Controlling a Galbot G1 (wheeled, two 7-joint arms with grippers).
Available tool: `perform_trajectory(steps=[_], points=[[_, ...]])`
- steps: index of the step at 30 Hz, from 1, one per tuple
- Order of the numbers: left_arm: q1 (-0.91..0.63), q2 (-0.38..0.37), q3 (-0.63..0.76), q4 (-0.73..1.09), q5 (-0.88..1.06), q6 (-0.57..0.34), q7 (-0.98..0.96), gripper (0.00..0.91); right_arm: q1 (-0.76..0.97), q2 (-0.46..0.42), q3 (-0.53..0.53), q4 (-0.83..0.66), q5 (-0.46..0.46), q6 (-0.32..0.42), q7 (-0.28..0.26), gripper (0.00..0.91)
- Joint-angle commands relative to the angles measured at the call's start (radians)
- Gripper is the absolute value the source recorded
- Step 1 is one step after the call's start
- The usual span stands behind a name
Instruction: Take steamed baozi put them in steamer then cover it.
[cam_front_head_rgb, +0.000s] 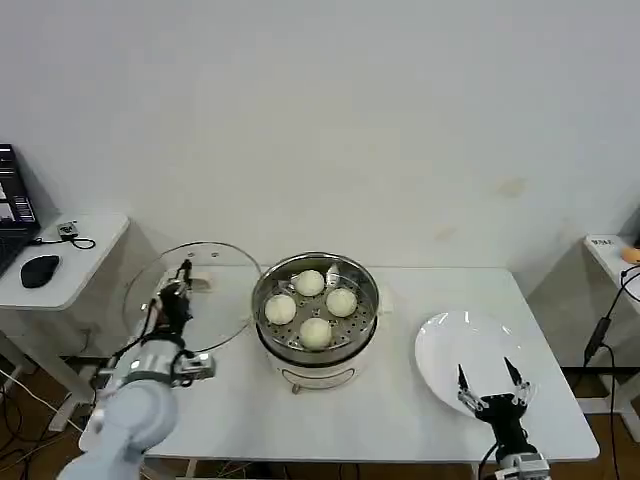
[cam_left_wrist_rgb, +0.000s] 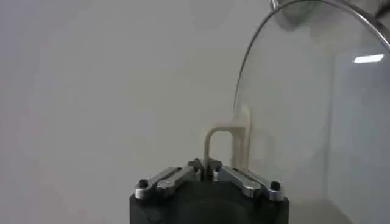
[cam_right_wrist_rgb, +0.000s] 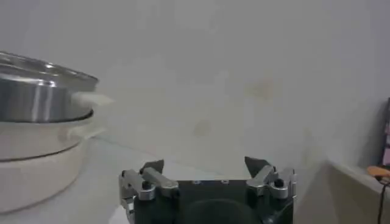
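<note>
the four baozi (cam_front_head_rgb: 311, 305) sit on the perforated tray inside the steamer (cam_front_head_rgb: 366, 322), which stands at the middle of the tabletop (cam_front_head_rgb: 390, 410), slightly toward the far edge. loading appears complete; covering is the step in hand.

the left gripper (cam_front_head_rgb: 180, 281) is near the left edge of the tabletop, closed on the beige bar handle (cam_left_wrist_rgb: 226, 143) of the cover (cam_front_head_rgb: 228, 300). the cover is held tilted, clear of the surface, just beside the steamer's left side and not yet over it. in the left wrist view the fingers pinch narrowly at the handle's foot.

the right gripper (cam_front_head_rgb: 491, 387) waits near the front right corner, over the near edge of the plate (cam_front_head_rgb: 450, 345), its fingers spread wide and holding nothing.

handling, as a judgement:
- the cover is glass with a metal rim: stiff, fairly heavy, fragile on impact.
- the bar handle is the only sound grip point; the glass itself would be slippery.
- a tilted cover held by a narrow pinch may swing. level it before lowering.
- centre the rim over the steamer's rim to avoid pressing the baozi, which are soft and dent easily.
</note>
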Motion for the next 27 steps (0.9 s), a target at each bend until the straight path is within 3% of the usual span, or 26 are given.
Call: perform_trajectory(steps=[1,13,27], points=[[-0.196,-0.110,0.272,-0.016,0.162,0.176,0.176,0.000,0.005,0.034,-0.039,-0.022,-0.025,0.006,0.002,0.907],[-0.228,-0.311,0.376,0.081,0.231,0.175,0.203,0.000,0.008,0.055,-0.049,-0.033,-0.059,0.018,0.006,0.907],[-0.231,-0.366,0.389,0.171,0.249,0.163,0.180,0.000,-0.004,0.065,-0.098,-0.039,-0.084,0.032,0.014,0.907]])
